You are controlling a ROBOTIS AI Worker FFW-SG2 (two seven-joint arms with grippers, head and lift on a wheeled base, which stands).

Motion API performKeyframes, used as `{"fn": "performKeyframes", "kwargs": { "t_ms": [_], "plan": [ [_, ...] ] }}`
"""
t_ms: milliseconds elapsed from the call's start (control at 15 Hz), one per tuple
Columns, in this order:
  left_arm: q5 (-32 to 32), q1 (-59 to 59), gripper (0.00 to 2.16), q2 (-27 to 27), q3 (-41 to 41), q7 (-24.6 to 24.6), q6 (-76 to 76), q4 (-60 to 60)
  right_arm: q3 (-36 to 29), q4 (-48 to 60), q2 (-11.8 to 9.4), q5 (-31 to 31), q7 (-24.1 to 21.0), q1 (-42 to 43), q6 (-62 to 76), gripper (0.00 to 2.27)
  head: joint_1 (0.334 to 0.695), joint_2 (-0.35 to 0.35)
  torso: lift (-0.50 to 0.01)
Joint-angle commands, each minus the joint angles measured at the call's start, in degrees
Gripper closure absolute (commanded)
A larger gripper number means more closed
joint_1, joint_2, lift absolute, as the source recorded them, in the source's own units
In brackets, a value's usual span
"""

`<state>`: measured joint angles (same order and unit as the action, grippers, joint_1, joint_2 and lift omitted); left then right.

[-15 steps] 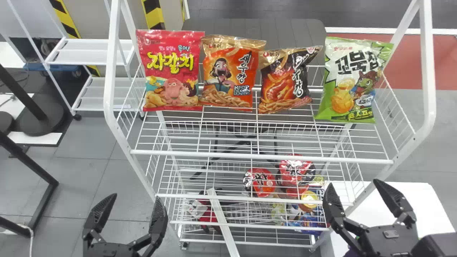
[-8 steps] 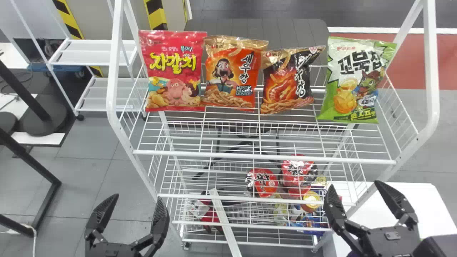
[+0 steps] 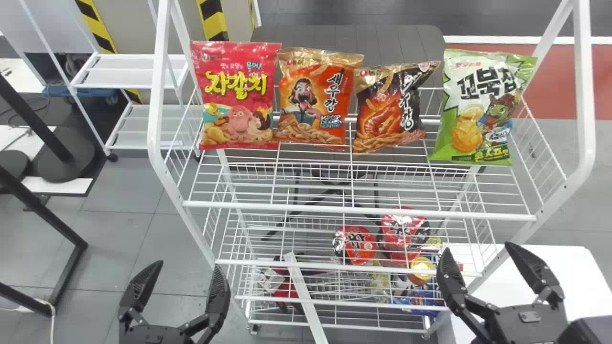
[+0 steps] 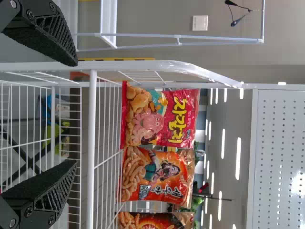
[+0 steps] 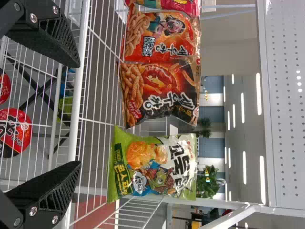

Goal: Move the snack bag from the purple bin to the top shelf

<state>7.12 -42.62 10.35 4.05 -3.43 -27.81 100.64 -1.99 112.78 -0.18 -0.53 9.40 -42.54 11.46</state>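
four snack bags stand in a row on the top shelf [image 3: 358, 209]: red [image 3: 236, 95], orange [image 3: 311, 98], black-and-orange [image 3: 391, 107], green [image 3: 480, 107]. which is the one named in the task, i cannot tell. left hand [image 3: 187, 264] and right hand [image 3: 478, 246]: both spread wide, holding nothing, at the shelf's near side.

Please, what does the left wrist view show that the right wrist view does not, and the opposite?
Left wrist view, not right: the open left pincer and a white wall plate.
Right wrist view, not left: the open right pincer, the green snack bag, red cups.
Both: the red bag, orange bag and black bag, on the wire rack.
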Motion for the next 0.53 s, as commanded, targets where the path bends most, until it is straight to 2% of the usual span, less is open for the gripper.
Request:
{"fn": "performKeyframes", "kwargs": {
  "t_ms": [0,467],
  "plan": [
    [0.0,0.0,0.08,0.0,0.0,0.0,0.0,-0.1,0.0,0.0,0.2,0.0,0.0,0.0,0.0,0.10,0.695,0.048,0.000],
    [0.2,0.3,0.08,0.0,0.0,0.0,0.0,-0.3,0.1,0.0,0.2,0.0,0.0,0.0,0.0,0.10,0.695,0.050,0.000]
  ]
}}
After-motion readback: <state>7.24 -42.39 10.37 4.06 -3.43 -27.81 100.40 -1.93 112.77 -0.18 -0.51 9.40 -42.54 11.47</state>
